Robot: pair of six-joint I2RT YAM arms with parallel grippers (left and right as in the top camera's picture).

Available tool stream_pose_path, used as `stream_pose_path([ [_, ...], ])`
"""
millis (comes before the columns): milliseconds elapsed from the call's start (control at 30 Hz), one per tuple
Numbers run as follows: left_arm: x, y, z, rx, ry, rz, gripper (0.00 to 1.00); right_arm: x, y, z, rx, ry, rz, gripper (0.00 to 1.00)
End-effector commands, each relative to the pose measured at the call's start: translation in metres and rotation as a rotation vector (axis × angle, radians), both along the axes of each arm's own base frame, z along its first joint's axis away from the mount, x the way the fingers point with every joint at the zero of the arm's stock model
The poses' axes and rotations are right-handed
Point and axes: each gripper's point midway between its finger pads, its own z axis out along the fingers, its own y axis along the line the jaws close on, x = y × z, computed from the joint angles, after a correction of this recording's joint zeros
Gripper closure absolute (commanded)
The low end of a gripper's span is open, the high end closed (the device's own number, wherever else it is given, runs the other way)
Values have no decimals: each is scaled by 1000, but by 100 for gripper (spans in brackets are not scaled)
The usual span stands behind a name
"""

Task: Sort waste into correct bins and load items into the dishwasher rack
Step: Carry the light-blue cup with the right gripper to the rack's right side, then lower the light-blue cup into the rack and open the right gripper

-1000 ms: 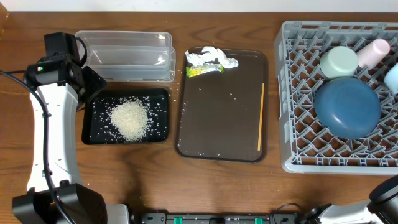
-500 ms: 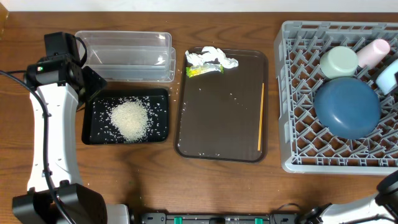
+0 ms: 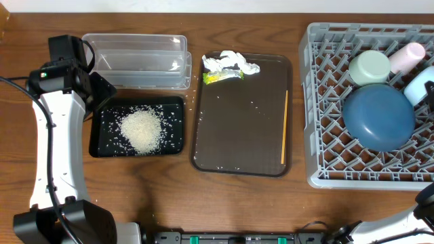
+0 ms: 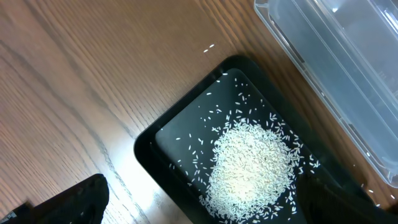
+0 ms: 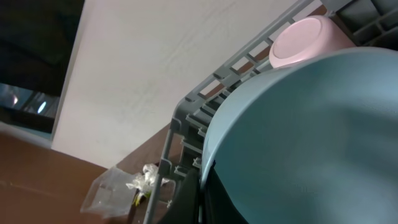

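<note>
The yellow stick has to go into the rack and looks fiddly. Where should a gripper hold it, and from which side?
Grip the yellow stick near its middle, coming straight down from above, closing across its width. It lies flat on the brown serving tray, thin and close beside the rim nearest the dishwasher rack, so a sideways approach would likely hit that rim.

You have a wooden surface with the brown serving tray near its middle. Just left of that tray lies the black tray. The clear box is left and farther back, and the grey rack stands to its right.
</note>
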Motion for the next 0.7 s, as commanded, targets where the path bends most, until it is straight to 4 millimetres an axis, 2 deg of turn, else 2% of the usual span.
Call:
stream_pose_path([
  [0,2,4,6,16,-13,16,3,-3,-9,-5,39,33,-39,99],
  [200,2,4,6,16,-13,16,2,-13,-24,-8,68,57,-91,96],
  [300,2,4,6,16,-13,16,2,-17,-35,-15,69,91,-145,87],
  [533,2,4,6,16,-13,16,3,-29,-51,-23,80,180,-254,85],
  [667,2,4,6,16,-13,16,3,-37,-56,-19,45,246,-332,83],
])
